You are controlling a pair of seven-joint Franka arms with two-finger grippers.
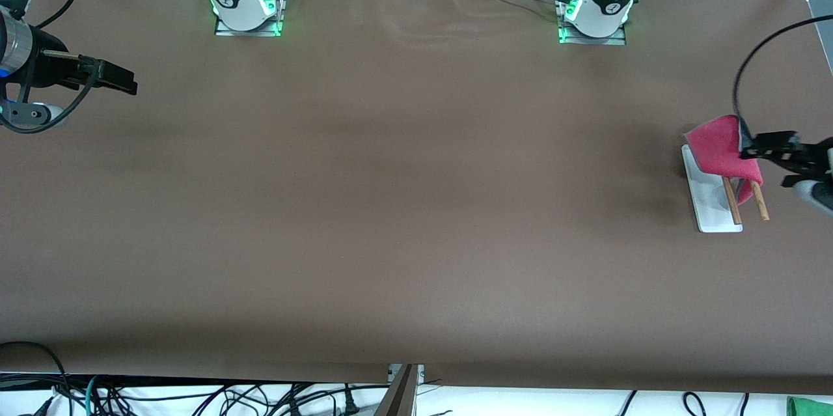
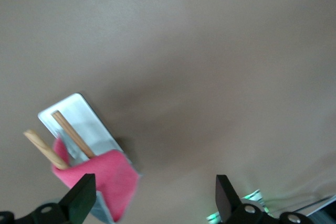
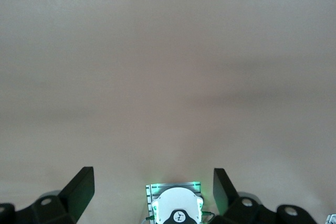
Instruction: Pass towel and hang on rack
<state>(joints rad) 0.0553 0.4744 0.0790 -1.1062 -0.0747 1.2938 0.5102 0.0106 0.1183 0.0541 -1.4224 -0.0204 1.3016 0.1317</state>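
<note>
The towel (image 1: 721, 150) is draped over the rods of the rack (image 1: 710, 198), directly beside the left pincer (image 1: 755, 146), whose fingers are spread wide with nothing gripped. The right pincer (image 1: 127, 81) is held over the counter (image 1: 390, 208) at the right arm's end, equally wide and empty.

Even dim overhead light; soft table (image 1: 390, 208) shadows; wrist views blurred.
</note>
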